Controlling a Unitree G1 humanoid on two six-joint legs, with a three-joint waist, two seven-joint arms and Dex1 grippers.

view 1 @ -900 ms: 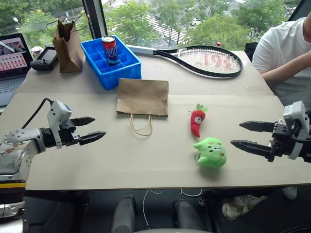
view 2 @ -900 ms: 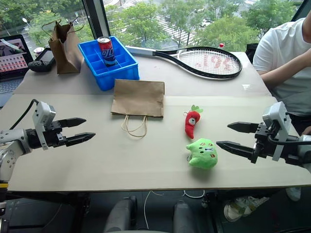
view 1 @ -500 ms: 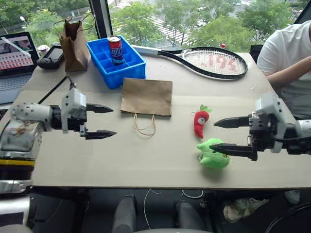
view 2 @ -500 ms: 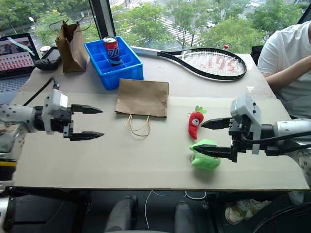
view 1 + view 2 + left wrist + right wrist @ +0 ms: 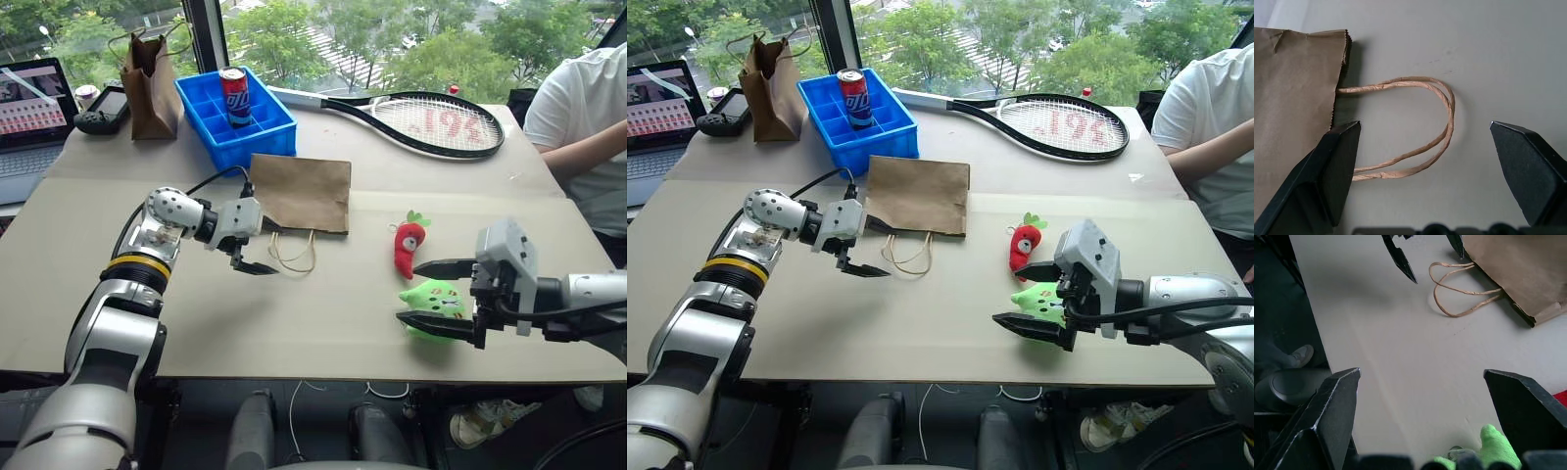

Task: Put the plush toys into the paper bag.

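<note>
Now right hand [image 5: 423,292] is hovering above green toy [image 5: 438,301], fingers apart. Soft, light; pinch mid-body. Left hand [image 5: 1425,166], spread, is framing bag [image 5: 300,192] handles [image 5: 1420,127].

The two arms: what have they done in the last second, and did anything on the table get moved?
The left gripper swung in to the paper bag's handles, its open jaws straddling them. The right gripper moved in above the green plush toy, open, nothing gripped. The red plush toy, bag and green toy lie where they were.
</note>
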